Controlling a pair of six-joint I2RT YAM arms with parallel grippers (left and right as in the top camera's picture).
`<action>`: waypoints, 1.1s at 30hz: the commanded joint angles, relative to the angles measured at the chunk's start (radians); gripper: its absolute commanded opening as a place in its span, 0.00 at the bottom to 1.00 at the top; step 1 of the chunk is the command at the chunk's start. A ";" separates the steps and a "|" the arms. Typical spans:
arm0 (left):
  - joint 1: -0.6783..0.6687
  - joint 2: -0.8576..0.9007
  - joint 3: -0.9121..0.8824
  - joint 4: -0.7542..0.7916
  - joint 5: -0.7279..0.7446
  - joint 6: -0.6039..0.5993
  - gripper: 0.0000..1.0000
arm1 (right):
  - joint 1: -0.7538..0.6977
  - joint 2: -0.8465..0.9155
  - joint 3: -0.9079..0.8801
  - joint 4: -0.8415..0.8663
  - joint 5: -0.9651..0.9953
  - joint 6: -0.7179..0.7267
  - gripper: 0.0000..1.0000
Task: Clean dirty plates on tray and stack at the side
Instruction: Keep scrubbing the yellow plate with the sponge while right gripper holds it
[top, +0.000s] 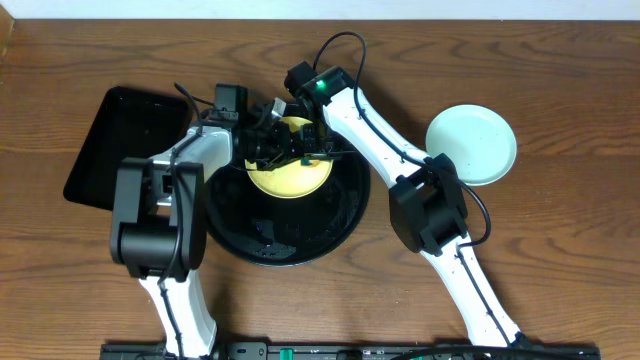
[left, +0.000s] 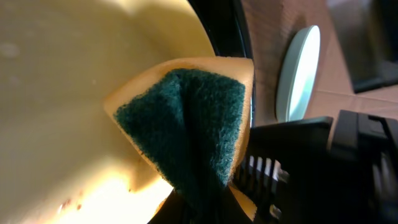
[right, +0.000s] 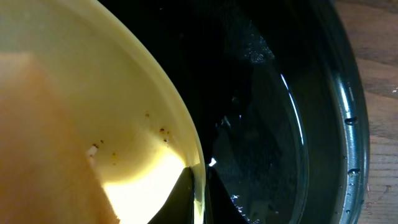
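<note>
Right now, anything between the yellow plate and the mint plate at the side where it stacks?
Nothing visible on the table: only bare wood between the tray and the mint plate. The right arm's elbow hangs over that stretch. The left gripper holds the sponge against the yellow plate.

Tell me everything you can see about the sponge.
The sponge is yellow foam faced with a dark green scouring layer. It is bent along a crease down the green face and pinched at its narrow end by the left gripper. Its foam edge presses on the pale yellow plate, which lies in the round black tray. Brown specks dot the plate nearby.
</note>
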 joint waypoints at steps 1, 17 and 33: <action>0.003 0.033 -0.005 0.016 0.070 -0.052 0.07 | -0.019 0.006 -0.015 -0.025 0.075 -0.023 0.02; 0.034 0.078 0.001 -0.233 -0.406 -0.051 0.07 | -0.019 0.006 -0.015 -0.041 0.075 -0.023 0.02; 0.061 0.076 0.117 -0.573 -1.086 0.009 0.07 | -0.019 0.006 -0.015 -0.036 0.086 -0.023 0.02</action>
